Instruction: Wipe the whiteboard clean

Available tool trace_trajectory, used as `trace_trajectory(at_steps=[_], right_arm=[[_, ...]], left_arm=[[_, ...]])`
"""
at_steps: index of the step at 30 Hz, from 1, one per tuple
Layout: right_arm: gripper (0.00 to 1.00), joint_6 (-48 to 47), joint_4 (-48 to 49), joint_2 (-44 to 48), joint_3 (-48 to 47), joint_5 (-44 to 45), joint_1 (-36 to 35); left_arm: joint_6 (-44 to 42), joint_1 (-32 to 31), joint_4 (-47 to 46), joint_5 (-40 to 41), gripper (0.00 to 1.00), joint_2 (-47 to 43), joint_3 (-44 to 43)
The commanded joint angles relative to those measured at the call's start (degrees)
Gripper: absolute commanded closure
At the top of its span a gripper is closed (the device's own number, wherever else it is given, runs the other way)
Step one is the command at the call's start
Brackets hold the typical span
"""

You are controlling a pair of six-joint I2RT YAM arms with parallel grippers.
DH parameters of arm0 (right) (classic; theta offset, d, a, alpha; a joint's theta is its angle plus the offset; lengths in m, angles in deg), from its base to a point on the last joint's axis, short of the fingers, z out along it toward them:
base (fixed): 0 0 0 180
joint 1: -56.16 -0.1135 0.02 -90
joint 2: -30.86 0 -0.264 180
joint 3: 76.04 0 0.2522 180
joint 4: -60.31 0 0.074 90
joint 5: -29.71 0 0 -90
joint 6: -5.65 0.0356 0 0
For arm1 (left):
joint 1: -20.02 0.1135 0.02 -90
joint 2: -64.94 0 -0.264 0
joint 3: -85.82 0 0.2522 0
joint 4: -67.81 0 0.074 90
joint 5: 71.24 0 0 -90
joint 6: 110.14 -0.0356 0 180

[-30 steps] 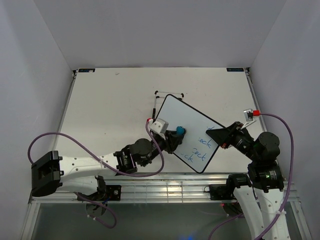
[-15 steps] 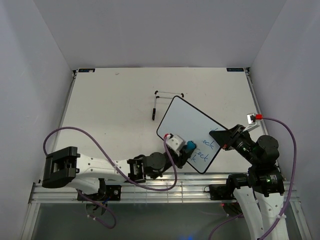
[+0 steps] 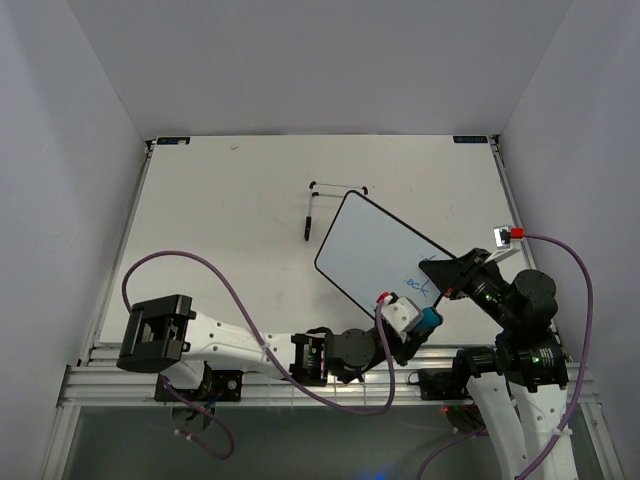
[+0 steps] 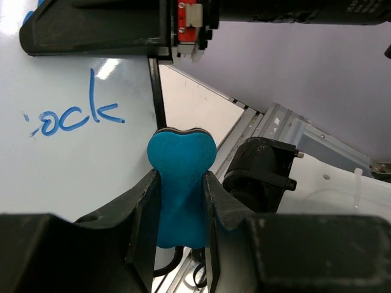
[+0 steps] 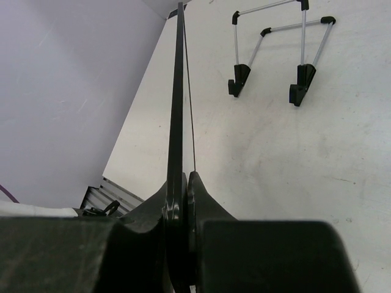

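Observation:
The whiteboard (image 3: 372,250) lies tilted at mid-table, mostly wiped. Blue writing reading "ock" (image 3: 420,286) stays near its right corner and shows in the left wrist view (image 4: 76,117). My right gripper (image 3: 452,274) is shut on the board's right edge. In the right wrist view the board (image 5: 179,91) stands edge-on between the closed jaws (image 5: 181,201). My left gripper (image 3: 420,324) is shut on the blue bone-shaped eraser (image 3: 430,319), at the board's lower right rim. In the left wrist view the eraser (image 4: 181,165) sits just past the black rim (image 4: 155,91).
The thin black wire stand (image 3: 338,187) stands beyond the board, also seen in the right wrist view (image 5: 278,49). A small black stick-shaped piece (image 3: 308,227) lies left of the board. The metal rail (image 3: 300,378) runs along the near table edge.
My left gripper has swept the eraser from the board's middle down to its lower right rim. The lower lines of writing are gone; only "ock" and some blue strokes by my right gripper are left.

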State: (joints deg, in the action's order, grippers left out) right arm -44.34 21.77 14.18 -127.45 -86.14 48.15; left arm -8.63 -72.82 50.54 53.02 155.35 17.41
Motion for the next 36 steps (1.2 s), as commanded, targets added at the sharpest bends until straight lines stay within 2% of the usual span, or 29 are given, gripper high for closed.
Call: trace_trajectory(at_steps=[1,10,15,18,24,31,36], right_arm=[[0.92,9.21,10.37,1.57,-4.88,-6.94,-0.96],[0.92,9.21,10.01,1.04,-9.19,-10.80,-1.04],[0.92,11.67,12.55,0.87,-9.38,-11.68,-1.04],[0.92,14.30,15.88,1.13,-7.28,-12.03,-1.04],[0.92,17.29,18.79,1.39,-4.54,-11.51,-1.04],[0.92,18.35,20.03,1.66,-2.69,-10.98,-1.04],[0.92,17.65,18.80,2.54,-2.78,-10.19,-1.04]], left_arm=[[3.77,5.10,8.35,-1.74,1.00,-1.28,2.96],[9.67,18.11,9.41,-0.69,1.00,-12.18,17.73],[11.69,18.66,6.95,1.43,1.00,-14.47,22.22],[11.35,17.35,1.77,0.98,1.00,-16.32,24.41],[1.86,7.86,-13.96,3.71,1.00,-14.92,25.56],[-2.89,0.13,-15.64,4.85,1.00,-4.55,13.55],[-4.12,-2.35,-15.47,6.16,1.00,0.99,7.81]])
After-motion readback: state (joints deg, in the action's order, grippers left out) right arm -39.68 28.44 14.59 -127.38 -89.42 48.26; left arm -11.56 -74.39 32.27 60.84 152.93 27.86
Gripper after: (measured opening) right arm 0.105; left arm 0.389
